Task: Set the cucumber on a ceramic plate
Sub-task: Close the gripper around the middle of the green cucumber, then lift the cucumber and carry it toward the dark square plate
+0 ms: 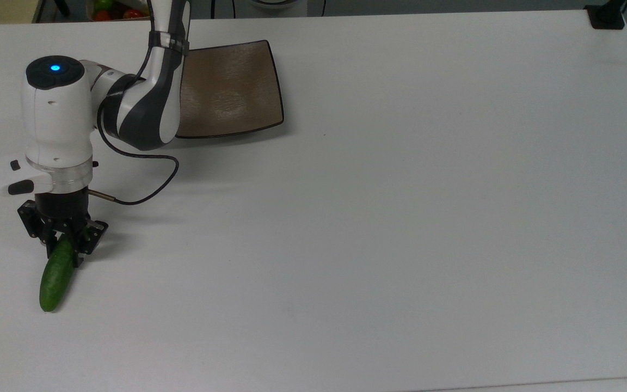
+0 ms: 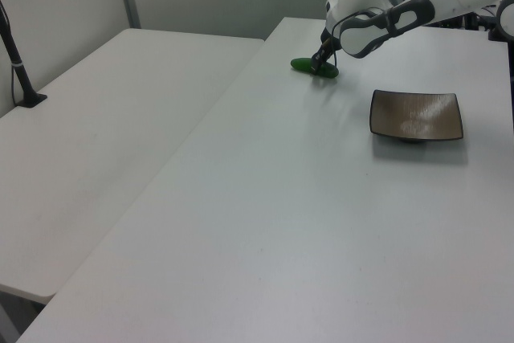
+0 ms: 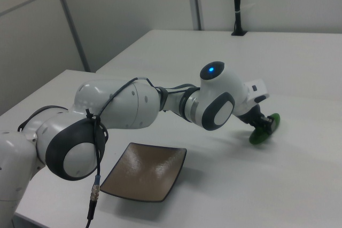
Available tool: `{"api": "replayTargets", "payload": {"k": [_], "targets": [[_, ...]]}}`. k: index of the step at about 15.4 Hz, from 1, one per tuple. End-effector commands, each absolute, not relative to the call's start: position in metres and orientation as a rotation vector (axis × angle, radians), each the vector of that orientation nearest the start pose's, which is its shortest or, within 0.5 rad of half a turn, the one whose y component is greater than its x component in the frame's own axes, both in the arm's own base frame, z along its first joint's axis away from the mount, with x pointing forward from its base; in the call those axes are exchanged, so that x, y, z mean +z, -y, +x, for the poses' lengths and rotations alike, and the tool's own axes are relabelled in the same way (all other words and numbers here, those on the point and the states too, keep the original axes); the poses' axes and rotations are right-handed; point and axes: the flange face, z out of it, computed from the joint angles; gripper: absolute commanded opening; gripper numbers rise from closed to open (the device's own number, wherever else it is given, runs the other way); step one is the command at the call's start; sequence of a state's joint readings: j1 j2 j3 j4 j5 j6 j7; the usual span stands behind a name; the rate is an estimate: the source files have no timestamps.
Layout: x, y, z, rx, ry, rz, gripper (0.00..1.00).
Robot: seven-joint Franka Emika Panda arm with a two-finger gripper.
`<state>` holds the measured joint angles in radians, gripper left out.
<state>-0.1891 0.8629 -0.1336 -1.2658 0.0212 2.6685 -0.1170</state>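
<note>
One cucumber (image 1: 55,275) lies on the white bench (image 1: 400,218) near the top view's lower left, its long axis running slightly aslant from lower left to upper right. Its middle sits between the fingers of the black pincer (image 1: 63,242), which is clenched on it; the rest of the cucumber rests on the bench surface. Above the pincer stands the white wrist housing with a lit blue dot (image 1: 55,68), and a black cable (image 1: 145,185) loops to its right. Farther right in the top view, well apart from the cucumber, sits the square brown plate (image 1: 232,90), bare, partly covered at its left edge by the arm. No legible writing or brand mark appears on arm, plate or bench.
</note>
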Motion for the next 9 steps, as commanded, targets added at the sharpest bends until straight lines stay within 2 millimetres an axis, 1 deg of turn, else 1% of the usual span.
{"api": "replayTargets", "payload": {"k": [1, 3, 4, 6, 9], "targets": [[0.319, 0.214, 0.759, -0.880, -0.186, -3.214, 0.04], [0.348, 0.206, 0.755, -0.911, -0.182, -3.200, 0.04], [0.367, 0.204, 0.752, -0.938, -0.196, -3.186, 0.04], [0.392, 0.198, 0.740, -0.899, -0.208, -3.177, 0.04], [0.445, 0.184, 0.721, -0.789, -0.197, -3.170, 0.04]]}}
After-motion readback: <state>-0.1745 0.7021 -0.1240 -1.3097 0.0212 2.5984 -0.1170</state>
